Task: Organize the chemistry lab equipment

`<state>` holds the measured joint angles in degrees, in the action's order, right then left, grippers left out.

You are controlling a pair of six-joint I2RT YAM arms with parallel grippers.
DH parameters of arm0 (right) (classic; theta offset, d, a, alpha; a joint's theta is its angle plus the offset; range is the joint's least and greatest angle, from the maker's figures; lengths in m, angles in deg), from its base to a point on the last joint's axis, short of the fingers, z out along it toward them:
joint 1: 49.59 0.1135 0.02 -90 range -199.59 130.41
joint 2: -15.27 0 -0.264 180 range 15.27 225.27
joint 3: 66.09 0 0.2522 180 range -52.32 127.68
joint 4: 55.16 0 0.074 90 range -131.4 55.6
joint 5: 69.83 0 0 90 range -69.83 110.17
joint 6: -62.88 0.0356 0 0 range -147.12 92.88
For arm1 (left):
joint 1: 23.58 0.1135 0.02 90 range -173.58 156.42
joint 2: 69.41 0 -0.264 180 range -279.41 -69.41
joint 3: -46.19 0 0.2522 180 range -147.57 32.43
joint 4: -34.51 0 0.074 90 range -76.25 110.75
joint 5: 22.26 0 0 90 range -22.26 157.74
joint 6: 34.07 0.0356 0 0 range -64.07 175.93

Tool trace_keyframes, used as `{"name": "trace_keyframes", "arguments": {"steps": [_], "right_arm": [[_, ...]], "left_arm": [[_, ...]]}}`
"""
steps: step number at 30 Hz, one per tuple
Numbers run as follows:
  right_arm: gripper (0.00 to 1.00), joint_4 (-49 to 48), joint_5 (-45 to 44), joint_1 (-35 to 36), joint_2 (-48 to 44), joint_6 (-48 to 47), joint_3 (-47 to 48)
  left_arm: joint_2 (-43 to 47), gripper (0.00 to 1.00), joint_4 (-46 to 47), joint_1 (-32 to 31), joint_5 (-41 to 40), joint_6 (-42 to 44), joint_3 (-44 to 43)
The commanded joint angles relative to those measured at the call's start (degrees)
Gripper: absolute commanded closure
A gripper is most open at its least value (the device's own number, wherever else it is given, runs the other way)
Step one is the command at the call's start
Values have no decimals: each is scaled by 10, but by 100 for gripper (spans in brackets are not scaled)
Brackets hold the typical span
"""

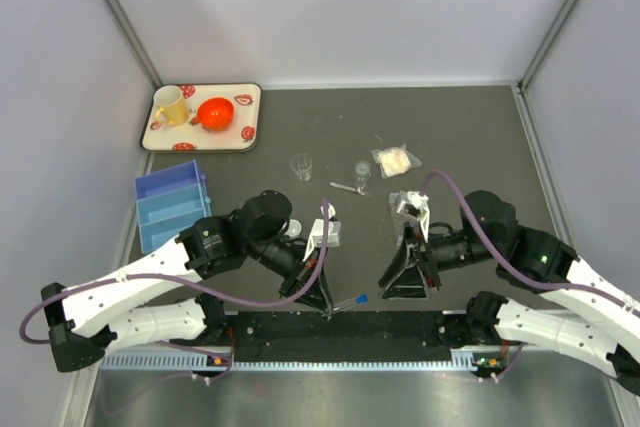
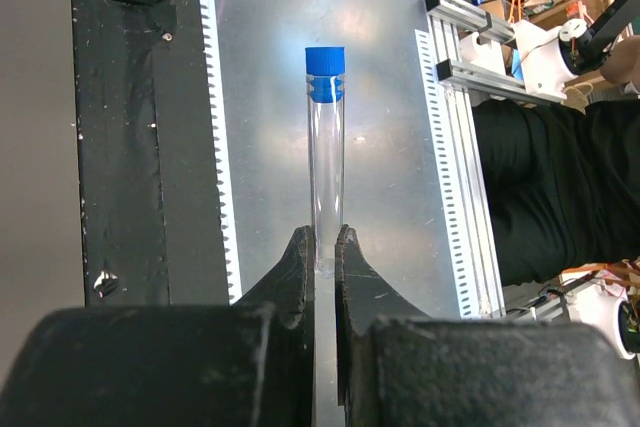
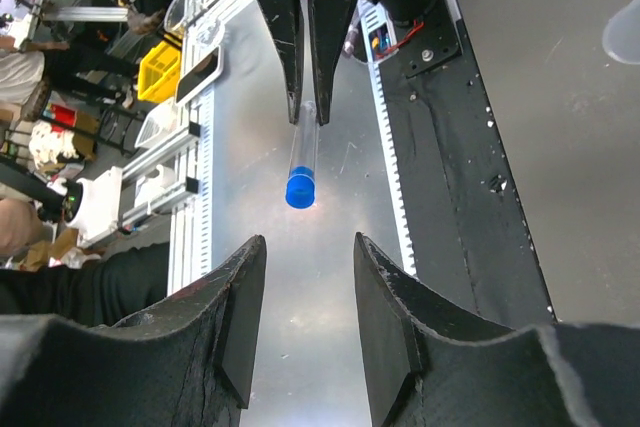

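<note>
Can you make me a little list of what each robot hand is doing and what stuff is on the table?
left gripper: shut on the clear end of a blue-capped tube, lifted off the table
right gripper: open, empty, facing the tube's capped end, not touching it
tray: far left corner, holding a yellow mug and an orange-red bowl
blue bin: left side, nearer than the tray
small clear cup: upright, mid-table

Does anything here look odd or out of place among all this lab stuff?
Yes: a yellow mug and an orange-red bowl sit on a patterned tray at far left, tableware rather than lab gear. Also, the left gripper pinches the blue-capped tube only by its bottom end, so it sticks out unsupported.
</note>
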<state>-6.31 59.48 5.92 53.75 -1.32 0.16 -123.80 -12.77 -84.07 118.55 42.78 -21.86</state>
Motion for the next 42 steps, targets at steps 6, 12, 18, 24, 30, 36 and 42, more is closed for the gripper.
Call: {"name": "trace_keyframes", "arguments": {"steps": [6,12,18,24,30,36,42], "right_arm": [[59,-69,-14,43,24,14,-2],[60,-90,-23,59,30,21,-11],[60,-109,-28,75,38,29,-21],[60,-122,-36,94,53,30,-19],[60,-129,-46,110,64,30,-18],[65,-132,-55,122,68,29,-18],[80,-132,-57,124,67,31,-18]], "left_arm": [[3,100,27,-4,23,9,-4],[-1,100,27,-5,22,10,-9],[-4,100,27,-5,20,11,-13],[-6,100,27,-6,17,11,-18],[-5,100,27,-6,15,10,-19],[-5,100,27,-5,10,9,-19],[-4,100,27,-6,3,8,-19]]}}
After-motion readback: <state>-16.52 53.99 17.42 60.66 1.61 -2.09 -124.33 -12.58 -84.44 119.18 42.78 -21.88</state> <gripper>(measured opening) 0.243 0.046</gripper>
